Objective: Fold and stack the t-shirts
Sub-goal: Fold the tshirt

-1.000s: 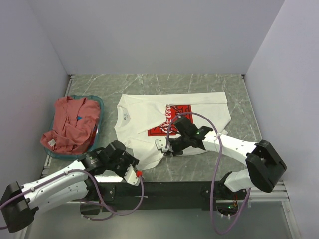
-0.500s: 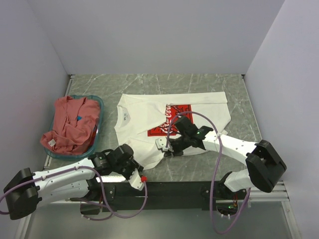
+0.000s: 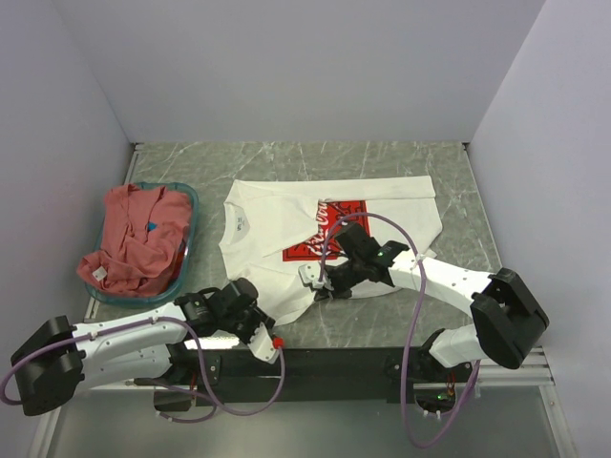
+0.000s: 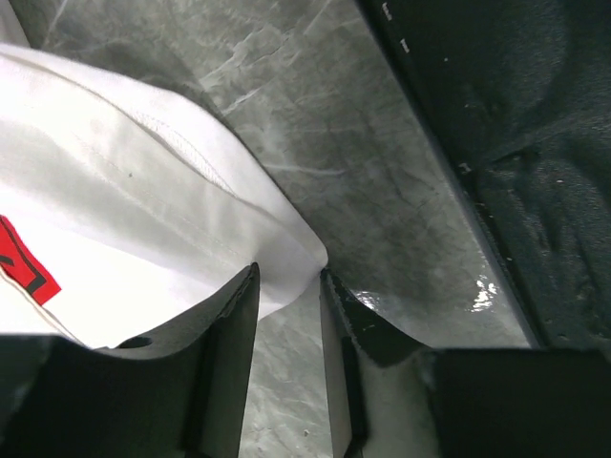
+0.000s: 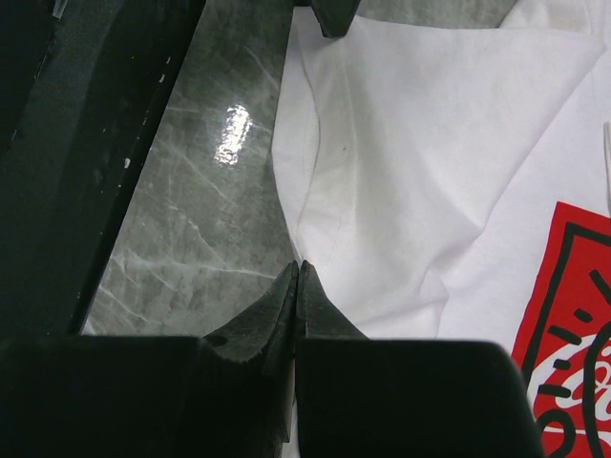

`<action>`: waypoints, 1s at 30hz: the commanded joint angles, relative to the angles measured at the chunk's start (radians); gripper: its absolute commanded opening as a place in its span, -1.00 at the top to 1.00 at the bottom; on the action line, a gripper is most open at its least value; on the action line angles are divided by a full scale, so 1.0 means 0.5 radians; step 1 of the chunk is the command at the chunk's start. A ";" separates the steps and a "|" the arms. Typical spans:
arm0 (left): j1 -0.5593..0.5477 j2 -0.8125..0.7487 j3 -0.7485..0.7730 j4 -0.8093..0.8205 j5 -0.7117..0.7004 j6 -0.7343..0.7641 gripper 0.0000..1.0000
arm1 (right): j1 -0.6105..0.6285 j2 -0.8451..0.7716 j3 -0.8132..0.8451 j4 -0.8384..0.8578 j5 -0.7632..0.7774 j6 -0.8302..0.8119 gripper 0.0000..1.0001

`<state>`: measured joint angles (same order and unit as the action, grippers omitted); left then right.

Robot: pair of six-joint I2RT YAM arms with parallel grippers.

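The white t-shirt with the red Coca-Cola print lies spread flat mid-table. My left gripper is at its near left corner. In the left wrist view the left gripper is open, with the shirt's corner between the fingertips. My right gripper is at the shirt's near hem. In the right wrist view the right gripper is shut right on the edge of the white cloth. The salmon-red t-shirt lies bunched in the basket.
The teal plastic basket stands at the left of the table, by the left wall. A black rail runs along the table's near edge, close to both grippers. White walls close in the back and both sides.
My left arm has come down a little, its gripper still at the white shirt's near left corner. The right arm and the shirts have barely moved.
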<state>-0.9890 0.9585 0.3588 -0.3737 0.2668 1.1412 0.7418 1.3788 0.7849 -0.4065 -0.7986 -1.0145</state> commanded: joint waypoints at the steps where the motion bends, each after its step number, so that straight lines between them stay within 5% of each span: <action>1: -0.010 0.040 -0.021 0.075 -0.049 0.031 0.26 | -0.011 -0.046 0.065 -0.012 -0.059 0.001 1.00; 8: -0.010 0.062 -0.009 0.042 -0.018 0.019 0.52 | -0.020 -0.067 0.050 -0.012 -0.066 0.004 1.00; 11: -0.010 0.065 0.003 0.042 0.012 0.003 0.75 | -0.026 -0.070 0.053 -0.018 -0.066 0.007 1.00; 12: -0.013 0.065 0.016 0.042 0.028 -0.015 0.97 | -0.026 -0.070 0.056 -0.022 -0.063 0.010 1.00; 17: -0.010 0.041 0.138 0.002 0.034 -0.144 0.99 | -0.039 -0.089 0.065 -0.071 -0.020 0.016 0.98; 19: -0.010 -0.008 0.218 -0.032 0.028 -0.233 0.99 | -0.051 -0.110 0.065 -0.129 0.020 -0.011 0.84; 25: -0.010 -0.272 0.353 -0.148 -0.046 -0.402 0.99 | -0.176 -0.290 0.020 -0.315 0.128 -0.088 -0.13; 30: -0.010 -0.441 0.353 -0.192 -0.184 -0.481 0.99 | -0.385 -0.564 -0.076 -0.399 0.204 -0.140 -0.22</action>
<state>-0.9901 0.7757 0.5129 -0.4370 0.2138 0.9565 0.6010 1.1831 0.7692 -0.5545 -0.7261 -1.0554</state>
